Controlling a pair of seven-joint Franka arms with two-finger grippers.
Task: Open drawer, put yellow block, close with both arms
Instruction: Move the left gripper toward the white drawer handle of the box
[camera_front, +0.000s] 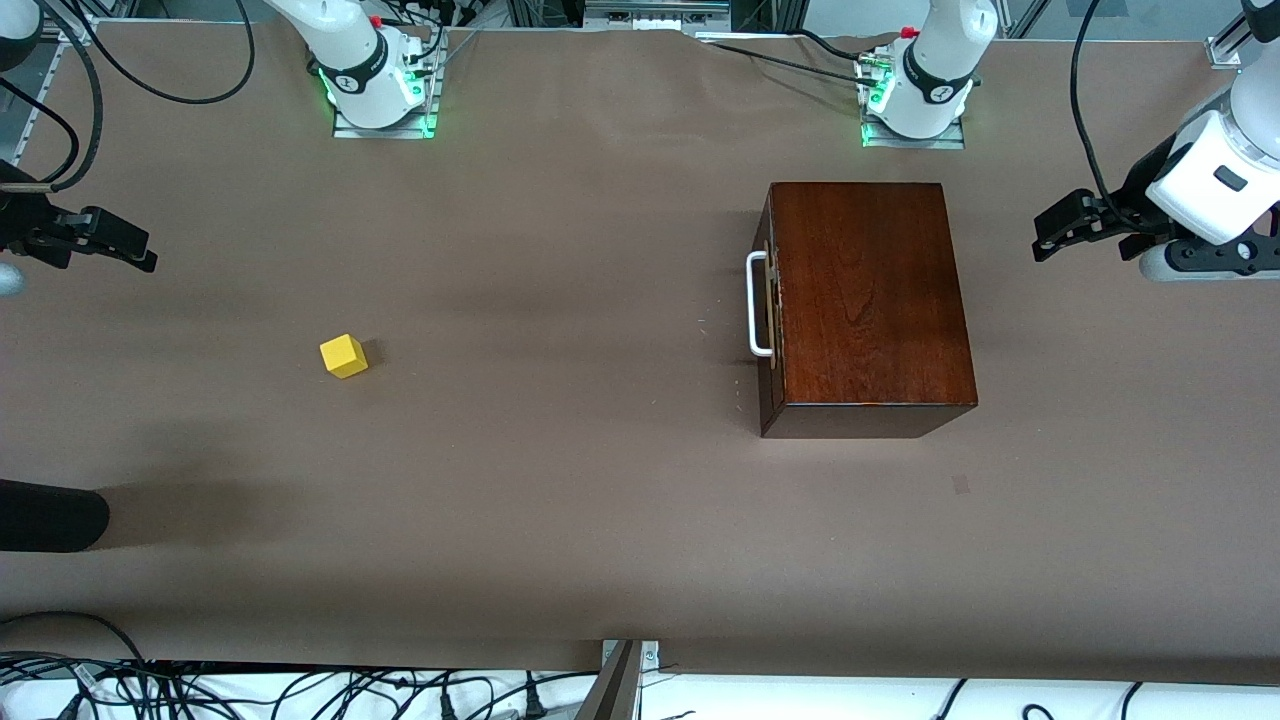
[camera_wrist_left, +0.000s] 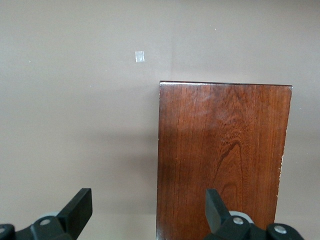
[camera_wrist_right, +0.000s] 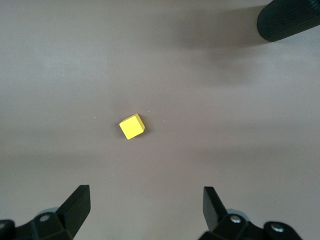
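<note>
Start at the right arm's end of the table: your right gripper (camera_front: 140, 250) hangs in the air above the bare brown table (camera_front: 560, 520), its two black fingers (camera_wrist_right: 75, 207) spread wide apart with nothing between them. In the right wrist view the yellow block (camera_wrist_right: 132, 126) lies out ahead of the open jaws, roughly centred on the gap but well apart from the fingertips. It is a small bright yellow cube with plain faces, turned a little askew, resting flat on the table (camera_front: 344, 356).

Moving along toward the left arm's end, you reach the box (camera_front: 865, 300), a glossy mahogany-coloured rectangle with visible wood grain. The drawer (camera_front: 768, 300) is shut, flush with the box, its white U-shaped handle (camera_front: 757, 304) facing the block.

Your left gripper (camera_front: 1045, 240) hangs beside the box, at the end away from the handle, jaws wide apart and empty. In the left wrist view one finger (camera_wrist_left: 215, 207) sits over the box's top (camera_wrist_left: 222, 155); the other is over table.
</note>
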